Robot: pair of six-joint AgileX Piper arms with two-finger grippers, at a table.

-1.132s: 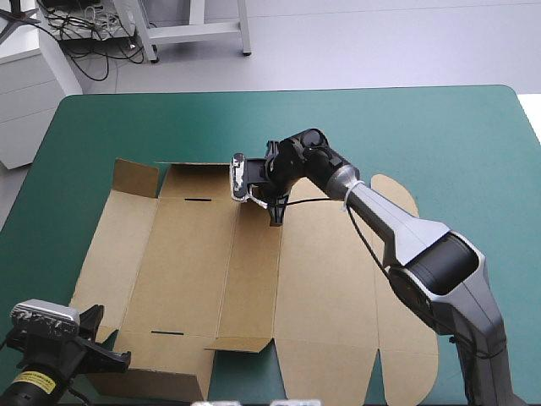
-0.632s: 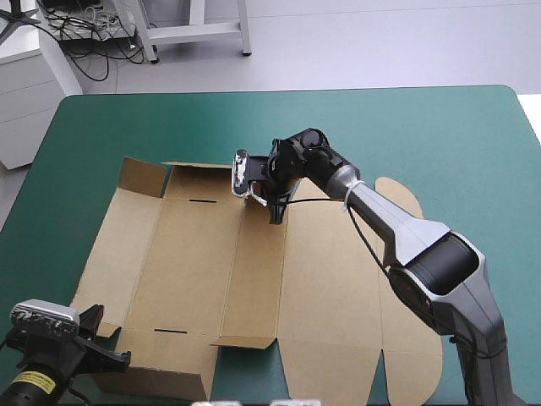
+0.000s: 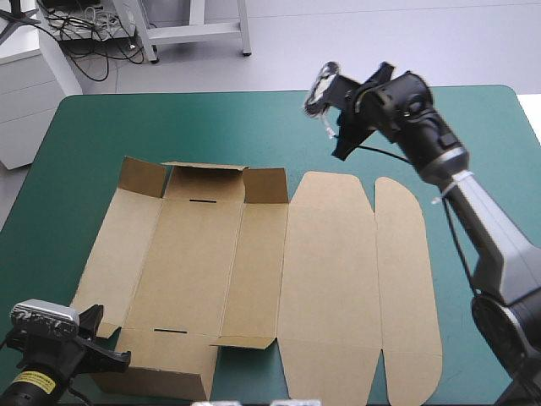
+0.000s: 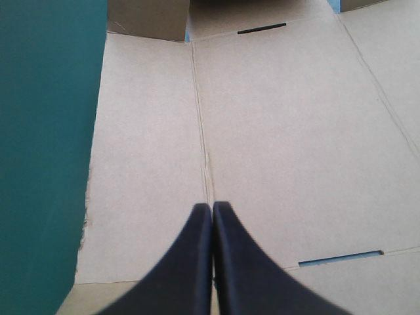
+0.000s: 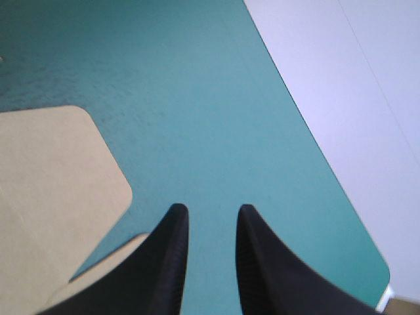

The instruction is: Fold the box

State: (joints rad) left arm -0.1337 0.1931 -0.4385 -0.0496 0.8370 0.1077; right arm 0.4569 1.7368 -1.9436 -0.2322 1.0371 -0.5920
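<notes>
Just before, the right end effector (image 5: 211, 209) was down at the far edge of the box (image 3: 254, 279), on the short flap (image 3: 265, 185) beside the middle far flap. It has since lifted clear and swung off beyond the box's far right corner, where it hangs over bare teal-green surface (image 3: 169, 127). The short flap now stands raised along the far edge, in line with the two other raised flaps there. The rest of the sheet lies flat in the middle of the surface, about where it lay a moment earlier. I judge the far wall to be started but not tucked, with the long side panels and the rounded lid panels still to be dealt with. The right end effector's black fingers stand a little apart with a narrow gap between them. They hold nothing and touch nothing, with the box's rounded lid edge off to one side below them. The left end effector (image 4: 212, 205) is at the box's near left corner. Its fingers are pressed together into one point over a crease, with no board visible between them. Whether the tips rest on the board I cannot tell.
</notes>
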